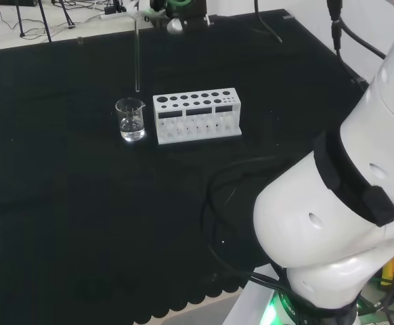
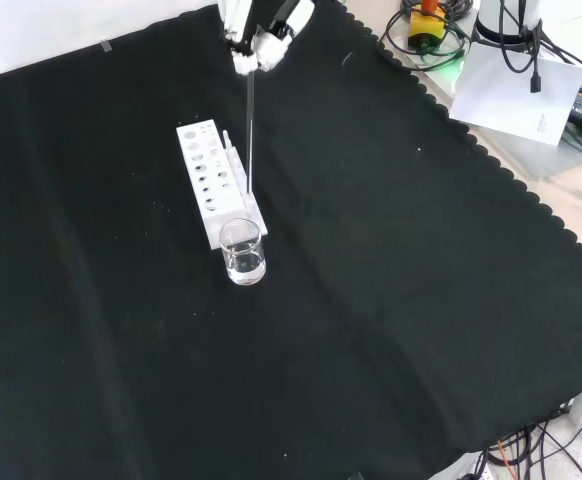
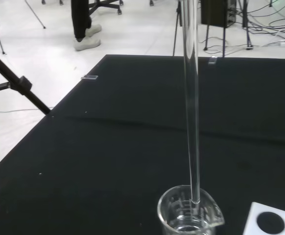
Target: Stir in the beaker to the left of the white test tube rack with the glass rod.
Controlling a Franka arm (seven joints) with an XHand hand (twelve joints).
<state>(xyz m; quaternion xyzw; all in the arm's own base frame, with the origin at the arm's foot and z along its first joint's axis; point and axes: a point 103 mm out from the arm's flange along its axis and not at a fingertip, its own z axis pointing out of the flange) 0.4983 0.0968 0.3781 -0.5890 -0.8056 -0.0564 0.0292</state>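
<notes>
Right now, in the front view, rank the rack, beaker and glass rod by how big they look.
1. Rack, the largest in bulk.
2. Glass rod, about as long as the rack but very thin.
3. Beaker, the smallest.

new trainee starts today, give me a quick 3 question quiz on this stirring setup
1. True or false: the hand holds the glass rod upright.
2. Multiple choice: in the head view, the beaker stands where relative to the white test tube rack? A) to its left B) to its right C) on top of it
3. Short answer: going by the head view, has the rod's lower tip gone down into the beaker yet?

Key:
1. True; the rod hangs straight down from the hand.
2. A.
3. No; the tip hangs above the rim. In the wrist view it lines up with the beaker's mouth, where a little clear liquid shows.
</notes>
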